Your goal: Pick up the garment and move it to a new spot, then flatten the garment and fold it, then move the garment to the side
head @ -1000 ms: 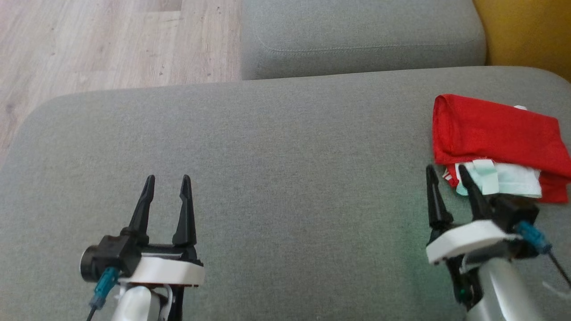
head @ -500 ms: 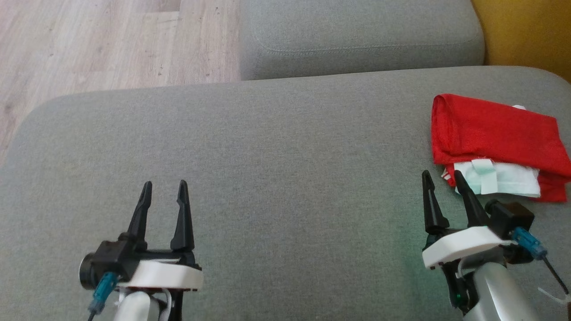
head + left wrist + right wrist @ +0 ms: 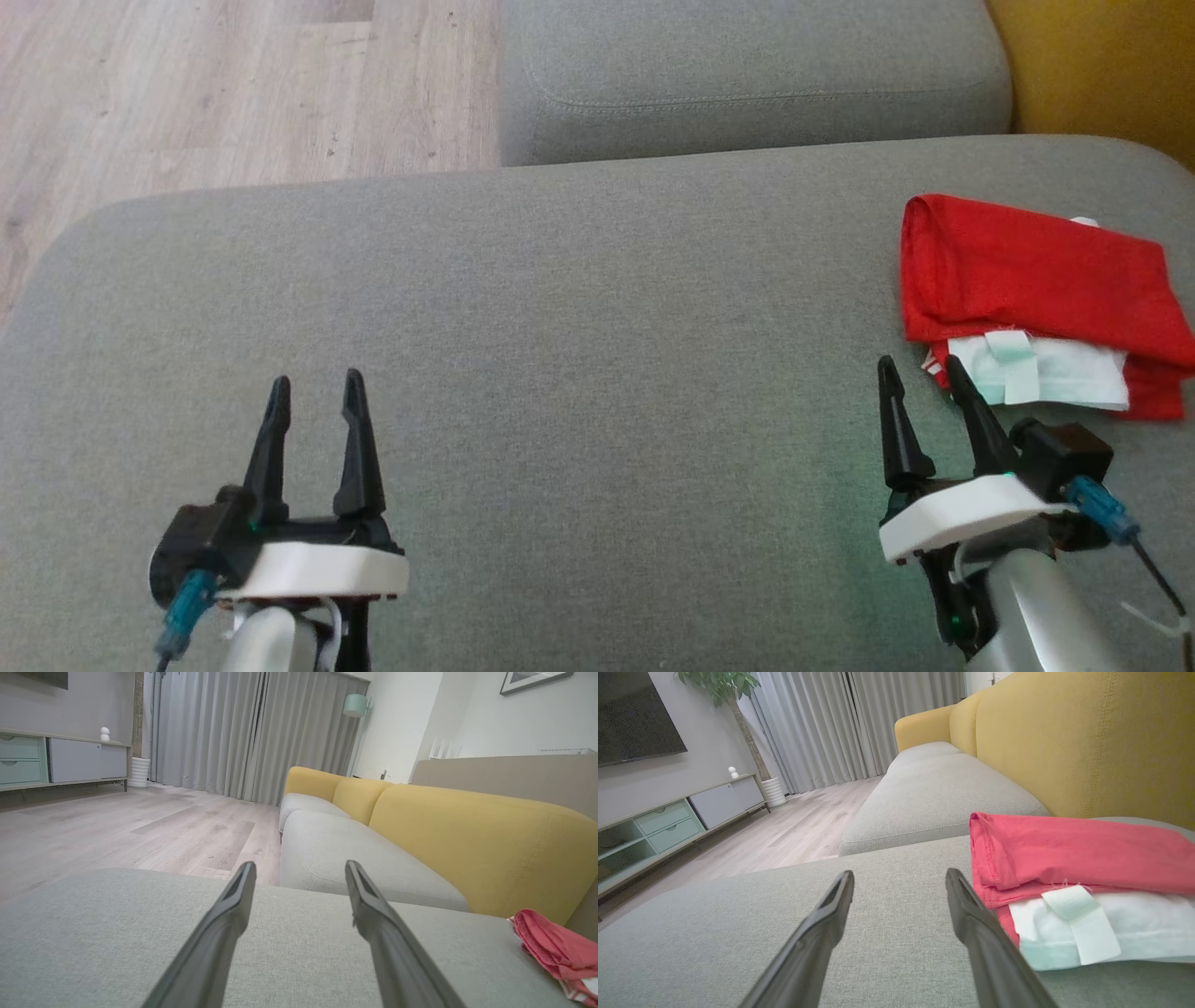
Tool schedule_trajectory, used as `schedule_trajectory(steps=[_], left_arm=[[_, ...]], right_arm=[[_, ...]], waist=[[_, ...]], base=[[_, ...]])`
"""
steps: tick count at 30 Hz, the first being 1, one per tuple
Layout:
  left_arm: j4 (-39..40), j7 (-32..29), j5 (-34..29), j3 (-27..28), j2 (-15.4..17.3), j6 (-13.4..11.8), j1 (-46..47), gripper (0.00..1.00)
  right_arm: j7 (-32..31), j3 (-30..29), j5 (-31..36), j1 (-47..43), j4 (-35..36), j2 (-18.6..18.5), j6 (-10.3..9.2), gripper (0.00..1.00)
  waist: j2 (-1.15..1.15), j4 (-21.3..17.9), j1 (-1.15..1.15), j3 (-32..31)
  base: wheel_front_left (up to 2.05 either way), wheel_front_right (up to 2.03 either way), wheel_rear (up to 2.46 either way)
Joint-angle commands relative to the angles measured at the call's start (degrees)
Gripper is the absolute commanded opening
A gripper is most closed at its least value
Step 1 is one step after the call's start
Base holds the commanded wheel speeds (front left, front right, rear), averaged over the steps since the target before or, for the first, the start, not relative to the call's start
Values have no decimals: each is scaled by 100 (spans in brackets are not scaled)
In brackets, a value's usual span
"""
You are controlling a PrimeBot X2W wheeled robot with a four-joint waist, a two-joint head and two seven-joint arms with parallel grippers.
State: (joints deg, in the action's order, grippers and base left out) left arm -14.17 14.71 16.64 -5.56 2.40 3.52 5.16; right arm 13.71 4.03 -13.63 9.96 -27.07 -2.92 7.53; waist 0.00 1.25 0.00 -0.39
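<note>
Red cloth, folded, is the garment (image 3: 1027, 271), lying at the right end of the grey cushion (image 3: 597, 280) in the head view. Its far right edge runs out of frame, and a white and mint layer (image 3: 1055, 373) pokes from under its near edge. Just short of the garment's near left corner we see the right gripper (image 3: 917, 366), fingers spread and holding nothing. One fingertip overlaps that corner, and we cannot tell whether it touches. Well to the garment's left is the left gripper (image 3: 316, 379), likewise spread and empty.

From the left wrist view, the left gripper (image 3: 300, 865) stands wide over bare cushion. The garment (image 3: 556, 947) lies far off to the side, cut by the frame's corner.

From the right wrist view, the right gripper (image 3: 900, 874) gapes empty. The garment (image 3: 1064, 854) lies just beside it, its lower edge partly hidden behind one finger.
</note>
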Motion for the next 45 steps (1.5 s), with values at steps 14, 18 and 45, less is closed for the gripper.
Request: schedule_trajectory(steps=[14,18,45], left_arm=[[-179,-7,260,21,-8,-56,-118,0],[-194,-88,490,73,-6,-42,-95,0],[-134,-532,2074,315,6,56,-63,0]], right_arm=[[-14,13,-12,-100,-198,7,0,0],[-92,-36,-260,-92,-169,6,0,0],[-512,-252,-1962,-171,177,6,-1,0]], waist=[[0,-46,0,27],[0,-49,0,27],[0,-66,0,34]], base=[[0,0,0],[0,0,0],[0,0,0]])
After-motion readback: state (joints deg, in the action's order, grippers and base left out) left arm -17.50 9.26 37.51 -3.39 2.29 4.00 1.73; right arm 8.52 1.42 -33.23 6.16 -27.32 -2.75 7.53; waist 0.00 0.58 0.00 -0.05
